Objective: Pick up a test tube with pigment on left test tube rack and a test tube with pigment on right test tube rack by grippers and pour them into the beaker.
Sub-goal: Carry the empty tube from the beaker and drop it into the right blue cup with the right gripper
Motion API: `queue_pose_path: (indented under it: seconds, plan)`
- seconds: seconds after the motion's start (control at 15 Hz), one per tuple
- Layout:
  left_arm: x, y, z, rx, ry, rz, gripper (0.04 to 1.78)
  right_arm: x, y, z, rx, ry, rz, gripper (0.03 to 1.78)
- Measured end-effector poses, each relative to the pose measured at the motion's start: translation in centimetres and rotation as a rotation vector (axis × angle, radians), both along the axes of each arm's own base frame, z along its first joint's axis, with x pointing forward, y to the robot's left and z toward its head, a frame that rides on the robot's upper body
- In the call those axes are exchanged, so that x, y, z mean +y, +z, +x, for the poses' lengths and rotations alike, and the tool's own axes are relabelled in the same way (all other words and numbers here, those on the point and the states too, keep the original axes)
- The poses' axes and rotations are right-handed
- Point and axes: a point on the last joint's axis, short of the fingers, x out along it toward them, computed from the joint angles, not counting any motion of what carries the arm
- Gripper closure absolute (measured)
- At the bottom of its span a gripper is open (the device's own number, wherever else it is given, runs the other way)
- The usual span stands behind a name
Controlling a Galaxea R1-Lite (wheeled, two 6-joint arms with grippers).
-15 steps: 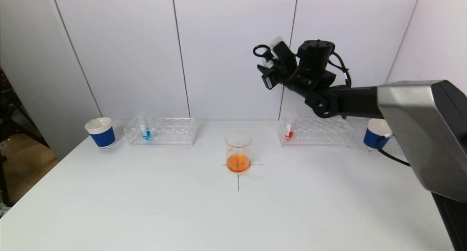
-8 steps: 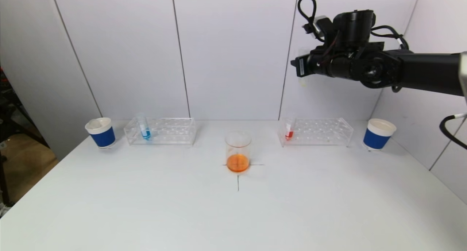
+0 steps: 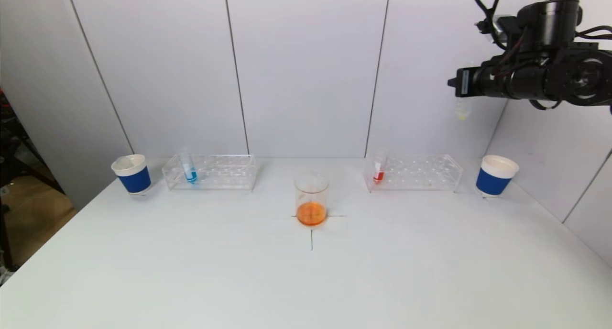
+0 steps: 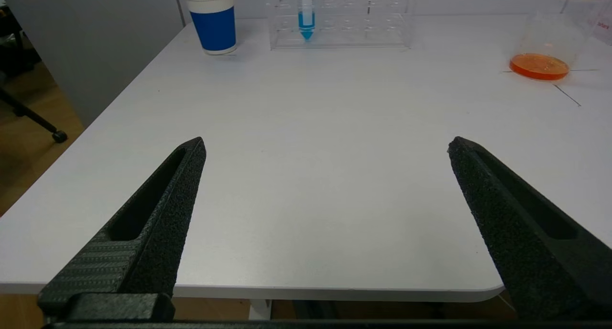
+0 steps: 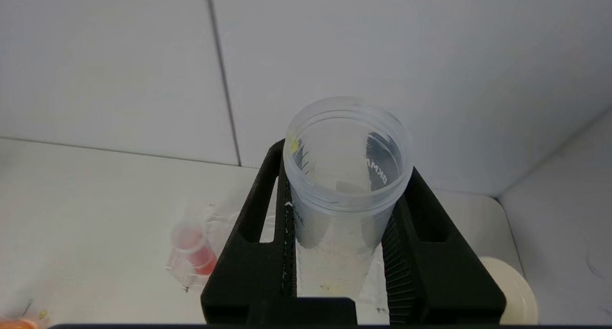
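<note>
The right gripper point(image 5: 342, 233) was high above the right rack point(image 3: 414, 172), fingers clamped on an emptied test tube point(image 5: 346, 185) just below its rim; thin, light, probably slick plastic, best pinched mid-body; the left gripper point(image 4: 325, 147) hung low, fingers apart; the beaker point(image 3: 311, 199) stood at the table's point(image 3: 191, 271) centre.
</note>
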Motion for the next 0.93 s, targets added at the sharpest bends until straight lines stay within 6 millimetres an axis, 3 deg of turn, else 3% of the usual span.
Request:
queue_pose_path:
  seconds: [0.4,0.67,0.93]
  plan:
    - [0.0,0.0,0.0,0.000,0.001,0.000,0.05,-5.4,0.1,-1.6,0.012,-0.145,0.043,1.25]
    - [0.0,0.0,0.0,0.000,0.000,0.000,0.05,-8.1,-1.3,-0.5,-0.001,-0.216,0.064,1.25]
    - [0.0,0.0,0.0,0.000,0.000,0.000,0.05,-9.7,-3.9,1.2,0.021,-0.250,0.066,1.25]
